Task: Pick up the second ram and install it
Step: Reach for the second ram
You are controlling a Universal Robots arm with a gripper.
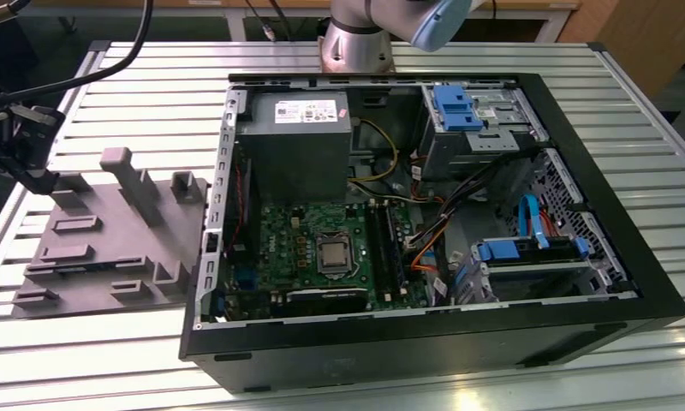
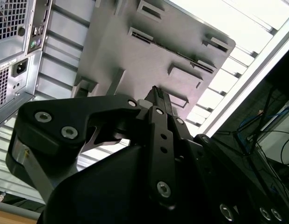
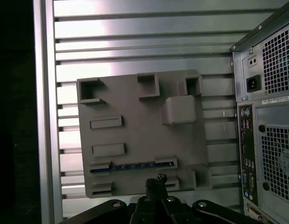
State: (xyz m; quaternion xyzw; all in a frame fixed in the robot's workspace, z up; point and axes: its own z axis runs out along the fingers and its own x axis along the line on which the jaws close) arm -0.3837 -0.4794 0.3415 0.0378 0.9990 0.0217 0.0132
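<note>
The second ram (image 3: 133, 166) is a thin blue-green strip standing on edge in a long slot of the grey moulded tray (image 3: 135, 126), near one tray edge. In the first wrist view my gripper (image 3: 156, 180) pokes in beside that slot, over the tray's edge. Its dark fingers are pressed together with nothing between them. In the second wrist view the gripper (image 2: 156, 93) hangs above the tray (image 2: 135, 60), apart from it. The open computer case (image 1: 434, 223) lies on the table, with the motherboard's black memory slots (image 1: 385, 248) in its middle.
The tray (image 1: 103, 248) carries several raised blocks and one tall post (image 1: 120, 175) on the exterior view's left. The case's rear panel (image 3: 265, 121) stands close beside the tray. The slatted metal table (image 1: 114, 86) ends just past the tray. Black gear with cables (image 1: 11, 141) sits at the table's left edge.
</note>
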